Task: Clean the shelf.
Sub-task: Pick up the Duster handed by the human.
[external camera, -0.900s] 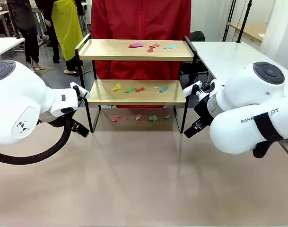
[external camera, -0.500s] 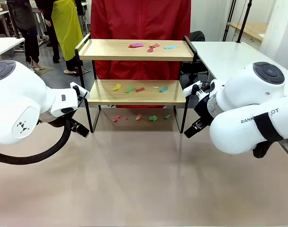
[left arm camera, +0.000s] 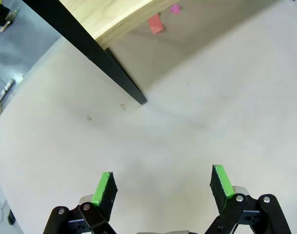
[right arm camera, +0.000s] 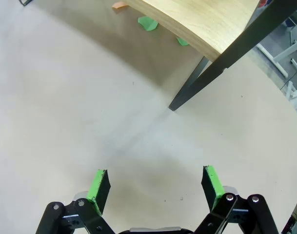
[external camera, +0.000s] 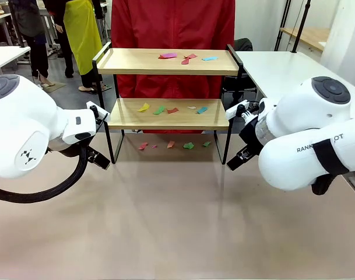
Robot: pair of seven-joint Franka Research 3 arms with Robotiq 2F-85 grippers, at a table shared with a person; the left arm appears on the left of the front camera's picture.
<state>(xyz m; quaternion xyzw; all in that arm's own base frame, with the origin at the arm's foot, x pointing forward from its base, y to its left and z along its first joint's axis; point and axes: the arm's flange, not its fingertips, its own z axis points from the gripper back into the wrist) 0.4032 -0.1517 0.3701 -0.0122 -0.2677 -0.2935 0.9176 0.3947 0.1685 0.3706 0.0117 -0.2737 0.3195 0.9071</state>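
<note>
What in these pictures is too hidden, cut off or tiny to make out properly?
Front view: coloured scraps on the shelf are too small to identify.
Front view: the person in red behind it is cut off by the top edge.
Left wrist view: the top edge cuts off most of the shelf.
Right wrist view: the lower board partly hides green scraps beneath.

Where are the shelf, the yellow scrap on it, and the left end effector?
shelf (external camera: 136, 61), front view, bare top board.
yellow scrap (external camera: 143, 107), front view, its middle.
left end effector (left arm camera: 161, 178), left wrist view, midway between fingertips.
</note>
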